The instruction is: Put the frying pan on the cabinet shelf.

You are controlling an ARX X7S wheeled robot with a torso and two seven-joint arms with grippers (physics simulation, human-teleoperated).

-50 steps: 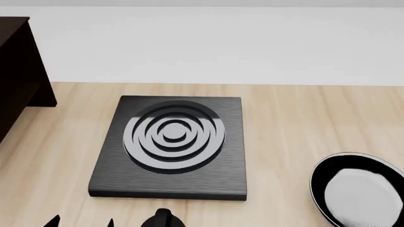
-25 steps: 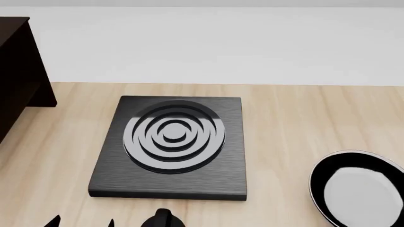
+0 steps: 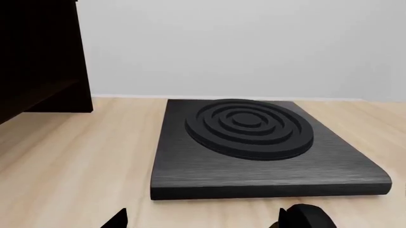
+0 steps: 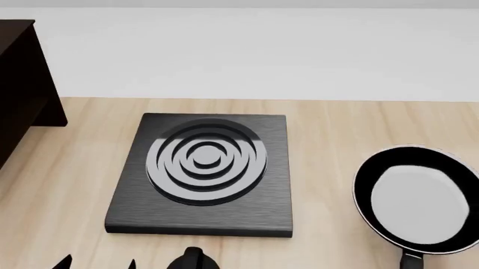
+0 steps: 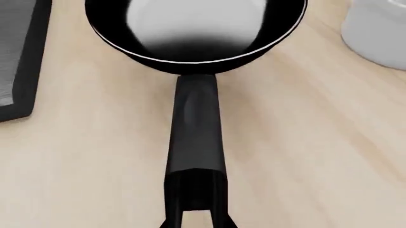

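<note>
**Pan in hand, shelf far left**

R gripper (image 5: 197,221) looks pinched on the frying pan (image 4: 419,199) by its handle end, tho the fingertips are cut off at frame edge; L gripper (image 3: 209,221) spread, holding nothing; pan sits low over the wood table (image 4: 337,140), right of the burner plate (image 4: 203,174); carry it level, clear of the plate; white mug (image 5: 381,33) sits beside it; cabinet (image 4: 19,84) far left, shelf not visible; no writing or brands readable.
</note>
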